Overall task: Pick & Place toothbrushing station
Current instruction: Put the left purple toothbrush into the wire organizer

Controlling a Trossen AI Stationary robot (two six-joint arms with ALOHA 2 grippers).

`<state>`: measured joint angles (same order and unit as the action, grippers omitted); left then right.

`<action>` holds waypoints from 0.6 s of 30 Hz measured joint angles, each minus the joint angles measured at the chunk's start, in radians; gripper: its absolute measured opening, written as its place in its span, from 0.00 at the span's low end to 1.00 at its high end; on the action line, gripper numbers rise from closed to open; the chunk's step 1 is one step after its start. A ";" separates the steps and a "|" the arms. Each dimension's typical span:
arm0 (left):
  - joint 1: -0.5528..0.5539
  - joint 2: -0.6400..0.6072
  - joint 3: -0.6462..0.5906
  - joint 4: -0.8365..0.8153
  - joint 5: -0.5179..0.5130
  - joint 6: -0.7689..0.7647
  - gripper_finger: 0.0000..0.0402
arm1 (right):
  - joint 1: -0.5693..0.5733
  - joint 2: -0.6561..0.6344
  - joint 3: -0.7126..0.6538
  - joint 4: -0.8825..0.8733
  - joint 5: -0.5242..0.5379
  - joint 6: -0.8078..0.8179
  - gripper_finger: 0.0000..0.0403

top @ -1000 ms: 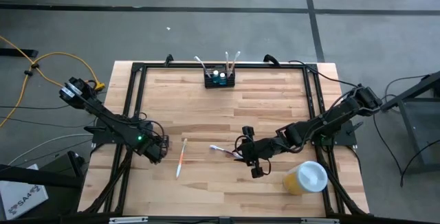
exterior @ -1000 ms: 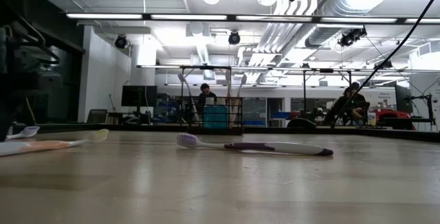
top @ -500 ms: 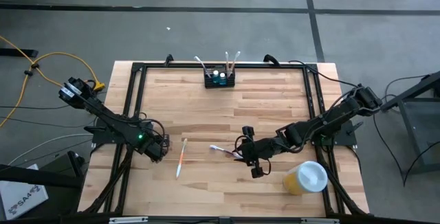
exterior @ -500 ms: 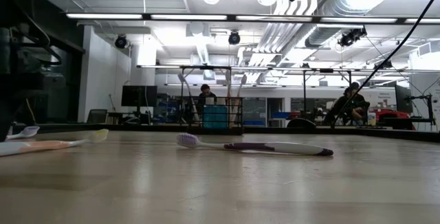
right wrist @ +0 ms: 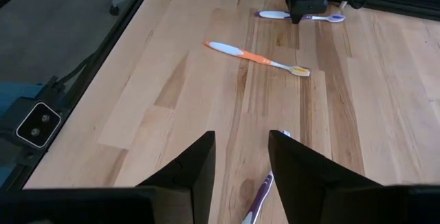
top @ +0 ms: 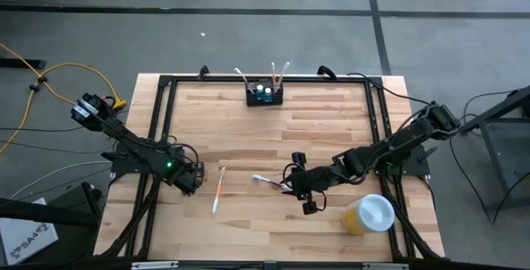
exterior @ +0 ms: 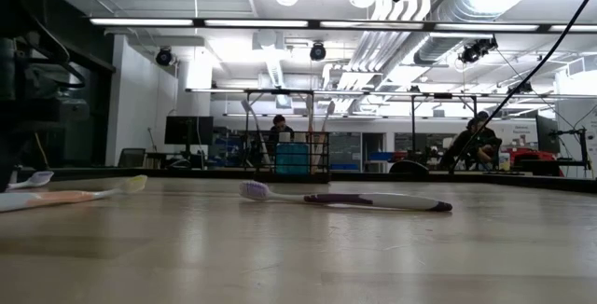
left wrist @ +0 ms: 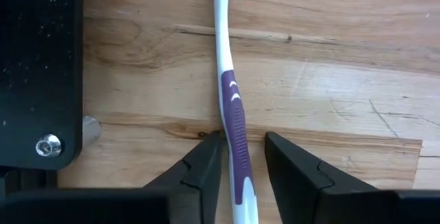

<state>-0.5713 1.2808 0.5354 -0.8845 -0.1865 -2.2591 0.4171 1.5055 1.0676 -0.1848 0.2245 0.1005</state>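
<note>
The toothbrushing station [top: 264, 96], a small black caddy holding upright brushes, stands at the table's far edge. At the table's left edge my left gripper [top: 192, 180] points down, open, over a white-and-purple toothbrush [left wrist: 230, 93] that lies flat. Its fingers [left wrist: 206, 165] stand on either side of the purple handle. A white-and-orange toothbrush [top: 219, 189] lies just to its right. My right gripper [top: 291, 185] hovers open mid-table above another purple toothbrush [top: 269, 180], with nothing between its fingers [right wrist: 240, 141]. My left gripper comes down from above with its fingers across the toothbrush's purple handle [left wrist: 236, 138]. One finger stands close against the handle, and a gap shows at the other. I cannot tell whether either finger touches it. The brush lies flat on the table.
A yellow cup with a white lid [top: 368, 214] stands near the table's front right, beside my right arm. A black metal frame [top: 162, 121] runs along the table's edges. Bare wood lies between the caddy and the toothbrushes.
</note>
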 joint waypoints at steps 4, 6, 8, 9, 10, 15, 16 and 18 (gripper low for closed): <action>0.000 0.000 -0.001 0.000 -0.003 0.003 0.20 | 0.000 0.000 0.000 0.000 0.000 0.000 0.32; 0.000 0.000 -0.001 0.000 -0.003 0.007 0.16 | 0.000 0.000 0.000 0.000 0.000 0.000 0.32; 0.000 0.001 -0.001 0.000 -0.003 0.007 0.14 | 0.000 0.000 0.000 0.000 0.000 0.000 0.32; 0.000 0.000 -0.001 0.000 -0.003 0.007 0.13 | 0.000 0.000 0.000 0.000 0.000 0.000 0.32; 0.000 0.001 -0.001 0.000 -0.003 0.007 0.12 | 0.000 0.000 0.000 0.000 0.000 0.000 0.32; 0.000 0.000 -0.001 -0.002 -0.003 0.007 0.07 | 0.000 0.000 0.000 0.000 0.000 0.000 0.32; 0.000 0.000 -0.001 -0.003 -0.003 0.007 0.06 | 0.000 0.000 0.000 0.000 0.000 0.000 0.32; 0.000 0.000 -0.001 -0.003 -0.005 0.007 0.03 | 0.000 0.000 0.000 0.000 0.000 0.000 0.32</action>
<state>-0.5713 1.2812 0.5346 -0.8875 -0.1918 -2.2519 0.4170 1.5055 1.0676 -0.1850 0.2249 0.1005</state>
